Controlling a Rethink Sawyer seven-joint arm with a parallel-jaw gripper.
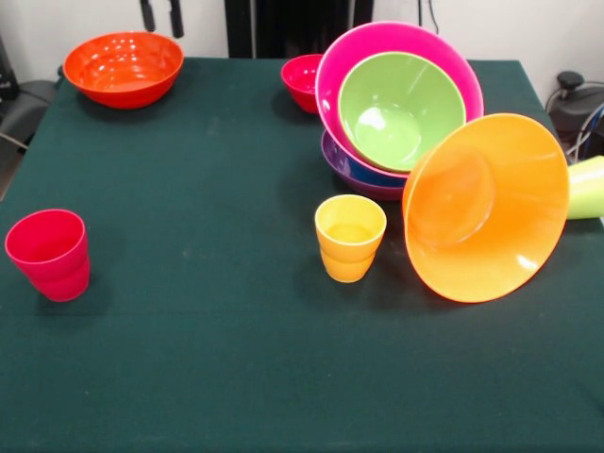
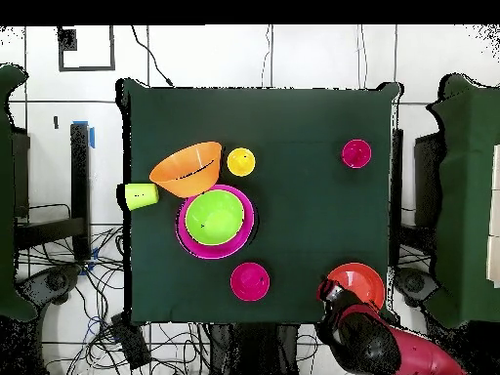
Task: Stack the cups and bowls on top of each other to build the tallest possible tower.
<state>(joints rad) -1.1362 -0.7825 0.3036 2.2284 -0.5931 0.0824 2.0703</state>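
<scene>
The tower is a purple bowl [image 1: 332, 157] holding a tilted pink bowl [image 1: 377, 42] [image 2: 217, 250] with a lime green bowl [image 1: 401, 109] [image 2: 214, 217] inside; a blue sliver shows between. A light orange bowl [image 1: 486, 208] [image 2: 187, 168] leans on its side against it. The yellow cup [image 1: 350, 236] [image 2: 241, 161] stands in front. A lime green cup [image 1: 587, 187] [image 2: 142, 195] lies at the right edge. The red cup [image 1: 49, 253] [image 2: 356, 153] stands alone. My gripper [image 1: 161, 17] hangs open above the red-orange bowl [image 1: 124, 68] [image 2: 359, 280]. A small red bowl [image 1: 302, 80] [image 2: 250, 280] sits behind the tower.
The dark green tablecloth [image 1: 208, 359] covers the whole table. My red and black arm [image 2: 376, 337] reaches in over the corner with the red-orange bowl. Cables and dark chairs lie on the floor around the table.
</scene>
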